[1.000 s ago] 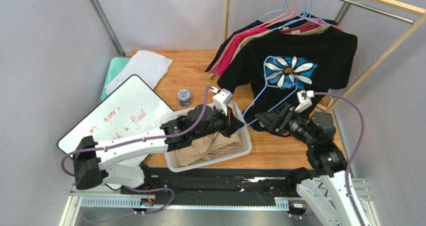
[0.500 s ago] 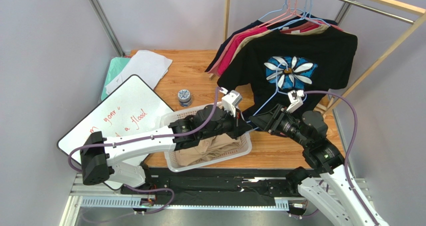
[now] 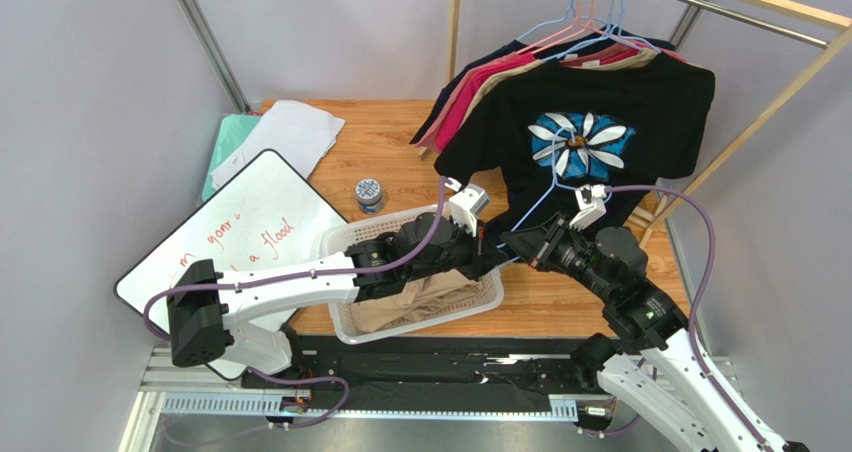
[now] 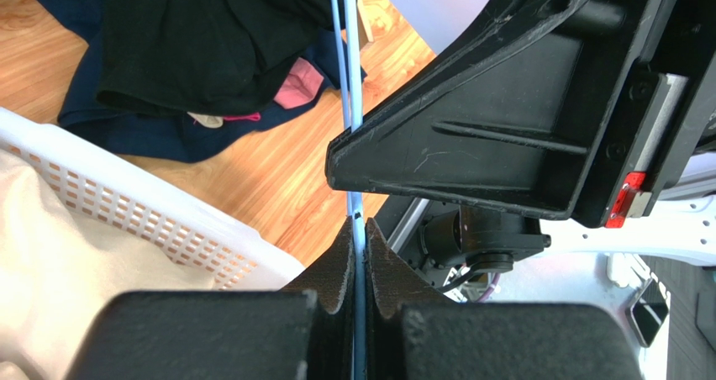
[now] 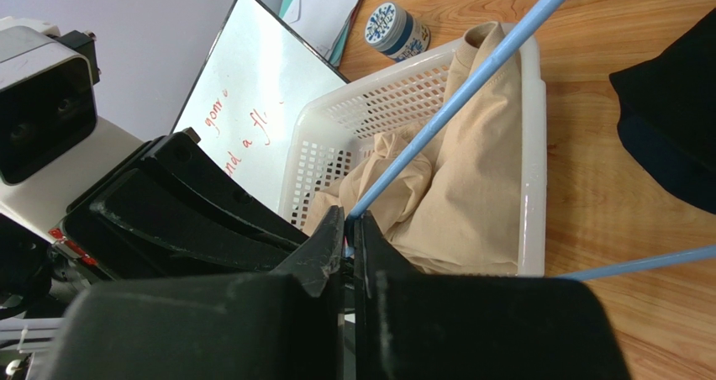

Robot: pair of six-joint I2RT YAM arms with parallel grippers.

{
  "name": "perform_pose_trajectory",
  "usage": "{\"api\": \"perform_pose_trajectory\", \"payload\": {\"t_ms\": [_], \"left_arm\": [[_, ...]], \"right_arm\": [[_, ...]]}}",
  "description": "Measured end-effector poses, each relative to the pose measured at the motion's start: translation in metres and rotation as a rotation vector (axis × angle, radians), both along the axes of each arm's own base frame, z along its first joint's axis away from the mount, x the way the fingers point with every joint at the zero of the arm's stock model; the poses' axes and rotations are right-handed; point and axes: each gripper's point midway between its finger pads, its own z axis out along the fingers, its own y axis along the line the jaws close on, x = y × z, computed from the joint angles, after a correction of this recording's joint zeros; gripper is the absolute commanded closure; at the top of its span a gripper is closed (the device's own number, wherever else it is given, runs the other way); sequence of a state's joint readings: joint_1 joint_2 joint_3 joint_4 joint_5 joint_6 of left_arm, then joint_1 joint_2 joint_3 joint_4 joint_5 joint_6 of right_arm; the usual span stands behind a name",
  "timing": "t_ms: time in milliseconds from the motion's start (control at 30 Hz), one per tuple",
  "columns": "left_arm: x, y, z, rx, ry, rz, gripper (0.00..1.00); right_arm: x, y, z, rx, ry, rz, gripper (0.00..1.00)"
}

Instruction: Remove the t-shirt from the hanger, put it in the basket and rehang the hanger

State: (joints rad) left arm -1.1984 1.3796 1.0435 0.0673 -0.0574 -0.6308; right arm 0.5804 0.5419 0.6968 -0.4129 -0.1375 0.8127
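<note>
A bare light-blue hanger slants over the table's right half, in front of the hanging shirts. My left gripper is shut on its lower wire, which runs straight between the pads. My right gripper faces it from the right, shut on the same hanger, the wire pinched at its fingertips. The two grippers nearly touch. The tan t-shirt lies crumpled in the white basket, off the hanger, seen also in the right wrist view as the t-shirt.
A wooden rack at the back right carries several shirts on hangers, the front one black with a daisy print. A whiteboard, a small jar and papers lie to the left of the basket.
My right gripper has come in leftward and closed on the hanger beside the left gripper. The left arm has carried the hanger a little to the right.
</note>
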Motion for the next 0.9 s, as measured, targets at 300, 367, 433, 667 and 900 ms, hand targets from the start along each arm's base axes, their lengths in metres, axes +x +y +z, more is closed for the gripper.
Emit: {"api": "perform_pose_trajectory", "payload": {"t_ms": [300, 367, 433, 667, 900], "left_arm": [[-0.018, 0.015, 0.004, -0.058, -0.012, -0.046, 0.38], [-0.025, 0.024, 0.010, -0.078, -0.014, -0.063, 0.38], [-0.029, 0.032, 0.018, -0.104, -0.022, -0.069, 0.37], [-0.047, 0.077, 0.021, -0.170, -0.005, -0.058, 0.40], [-0.055, 0.110, 0.002, -0.165, 0.058, -0.010, 0.41]], "right_arm": [[0.005, -0.013, 0.000, -0.058, -0.048, -0.066, 1.00], [0.009, -0.020, 0.002, -0.104, -0.065, -0.098, 1.00], [0.014, -0.027, 0.008, -0.144, -0.095, -0.129, 1.00], [0.032, -0.059, 0.045, -0.257, -0.198, -0.289, 1.00], [0.048, -0.079, 0.080, -0.346, -0.281, -0.393, 1.00]]}}
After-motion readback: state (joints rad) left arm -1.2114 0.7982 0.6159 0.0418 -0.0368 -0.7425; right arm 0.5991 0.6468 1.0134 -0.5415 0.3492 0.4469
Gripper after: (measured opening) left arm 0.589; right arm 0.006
